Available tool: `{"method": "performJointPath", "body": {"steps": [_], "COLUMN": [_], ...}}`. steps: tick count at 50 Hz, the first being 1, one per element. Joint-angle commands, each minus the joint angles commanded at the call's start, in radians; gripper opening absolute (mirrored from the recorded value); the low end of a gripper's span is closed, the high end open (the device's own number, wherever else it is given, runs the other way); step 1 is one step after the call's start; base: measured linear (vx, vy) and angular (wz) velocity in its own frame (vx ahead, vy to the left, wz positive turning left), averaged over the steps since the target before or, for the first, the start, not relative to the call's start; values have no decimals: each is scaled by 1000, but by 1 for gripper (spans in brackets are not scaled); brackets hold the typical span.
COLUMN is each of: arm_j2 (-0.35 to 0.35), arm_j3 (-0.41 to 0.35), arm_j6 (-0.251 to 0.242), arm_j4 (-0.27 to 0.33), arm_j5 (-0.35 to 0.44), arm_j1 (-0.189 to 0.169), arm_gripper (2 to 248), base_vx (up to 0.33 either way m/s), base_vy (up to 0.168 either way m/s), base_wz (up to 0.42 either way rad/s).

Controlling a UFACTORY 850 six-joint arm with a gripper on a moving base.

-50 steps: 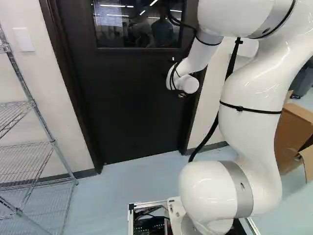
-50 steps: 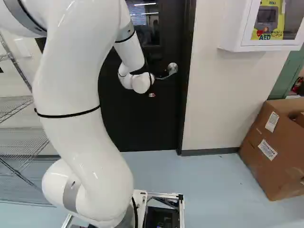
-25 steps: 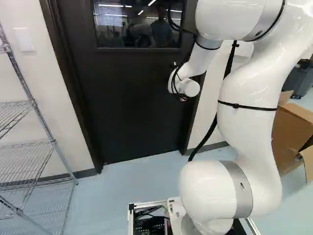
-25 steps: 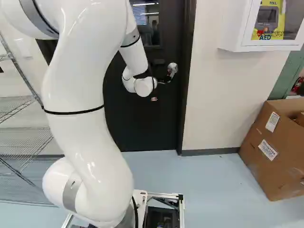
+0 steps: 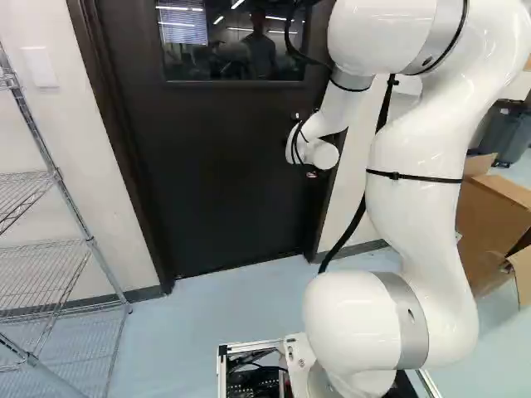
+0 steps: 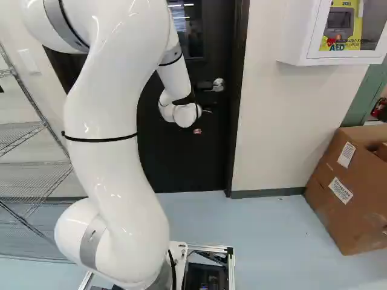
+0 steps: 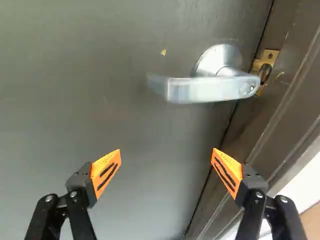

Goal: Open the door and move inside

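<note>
Door (image 5: 216, 182) seems shut, hard to tell; gripper (image 7: 166, 150) wide open, lever handle (image 7: 210, 91) ahead, ungripped, likely lined up that way to push it down

You see: door (image 5: 216, 174) black | handle (image 7: 210, 90) silver | pads (image 7: 102, 166) orange, black-streaked | your arm (image 6: 115, 175) white, grey-banded | floor (image 5: 224, 311) pale blue | box (image 6: 351, 205) brown with white labels (image 6: 341, 190)

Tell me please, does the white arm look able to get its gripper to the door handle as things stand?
Probably yes: the gripper is open, and the door handle lies ahead of its fingertips, with nothing visible blocking the way between them.
</note>
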State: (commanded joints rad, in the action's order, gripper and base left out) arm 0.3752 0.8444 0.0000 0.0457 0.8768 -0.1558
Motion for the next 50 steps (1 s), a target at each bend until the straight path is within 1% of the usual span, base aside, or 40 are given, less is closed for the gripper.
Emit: {"method": "performJointPath", "body": {"steps": [9, 15, 38, 50], "arm_j2": [5, 5, 6, 10], "arm_j3": [0, 0, 1, 6], "arm_j6": [0, 0, 0, 0], "arm_j4": [1, 13, 83, 129], "arm_j5": [0, 0, 3, 32], "arm_j1": [0, 0, 1, 9], "arm_gripper": [247, 247, 247, 247], "base_vx": [0, 0, 0, 0], "base_vy": [0, 0, 0, 0], "base_wz": [0, 0, 0, 0]}}
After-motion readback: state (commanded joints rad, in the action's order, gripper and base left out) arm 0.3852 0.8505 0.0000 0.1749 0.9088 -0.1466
